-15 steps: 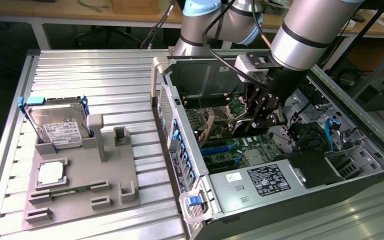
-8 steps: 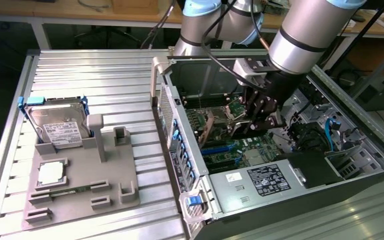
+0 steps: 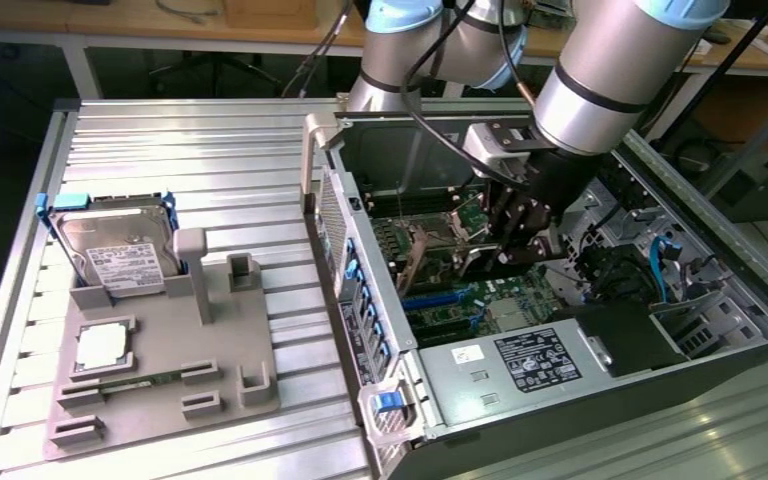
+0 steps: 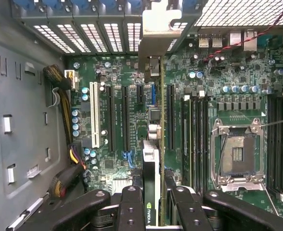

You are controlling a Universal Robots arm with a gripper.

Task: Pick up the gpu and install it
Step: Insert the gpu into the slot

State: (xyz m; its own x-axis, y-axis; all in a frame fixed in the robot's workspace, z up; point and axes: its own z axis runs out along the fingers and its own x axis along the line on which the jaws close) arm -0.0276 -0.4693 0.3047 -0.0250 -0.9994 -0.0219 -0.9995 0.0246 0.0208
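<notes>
Contact is what we see first: the end effector (image 4: 153,195) has its fingers (image 4: 132,207) closed to a narrow gap on the gpu (image 4: 151,159), which stands on its edge between them. The fingers hold the card at the end with the green logo. From there the card runs away from the end effector, and its silver bracket (image 4: 157,26) is at the far end, against the slotted rear wall of the computer case (image 3: 357,250). Below the card lies the green motherboard (image 4: 228,72), with long black slots (image 4: 124,115) on both sides of the card. In the exterior view the end effector (image 3: 511,235) is deep inside the open case. On the exterior view's left, well apart from it, a hard drive (image 3: 117,250) stands on a grey holder (image 3: 224,350) on the worktop (image 3: 197,150).
</notes>
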